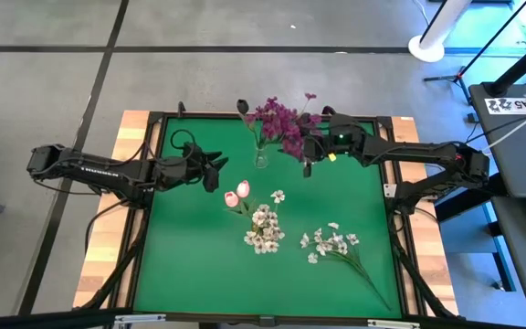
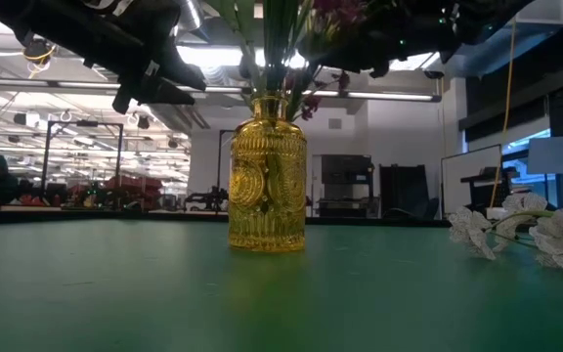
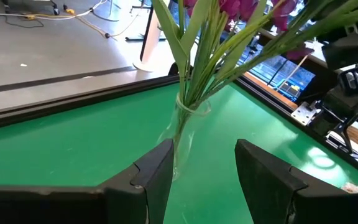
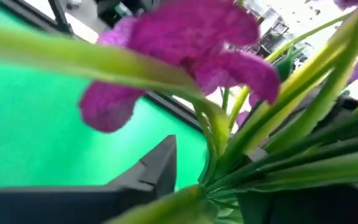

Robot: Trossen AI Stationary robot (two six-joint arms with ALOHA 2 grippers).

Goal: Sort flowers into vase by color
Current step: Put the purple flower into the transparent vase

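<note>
A clear glass vase (image 2: 267,176) stands upright on the green table (image 1: 181,256) at the far middle and also shows in the high view (image 1: 261,161). It holds magenta-purple flowers (image 1: 283,123) on green stems (image 3: 204,56). My left gripper (image 1: 219,174) is open and empty, a little to the vase's left, with the vase (image 3: 184,134) ahead of its fingers. My right gripper (image 1: 307,157) is open at the flowers' right side, with stems (image 4: 229,155) between its fingers. Pink tulip buds (image 1: 237,194) and a white blossom spray stand in a yellow patterned vase. My right gripper has the magenta flowers' stems (image 4: 219,146) between its open fingers. A strip of table shows between one finger (image 4: 160,168) and the stems. The other finger is hidden behind the stems, so I cannot tell whether it touches them.
A second white spray (image 1: 331,243) with a long green stem lies at the near right. A single white blossom (image 1: 278,196) stands beside the tulips. A raised dark frame (image 1: 393,196) edges the table. The table's near left part is bare green.
</note>
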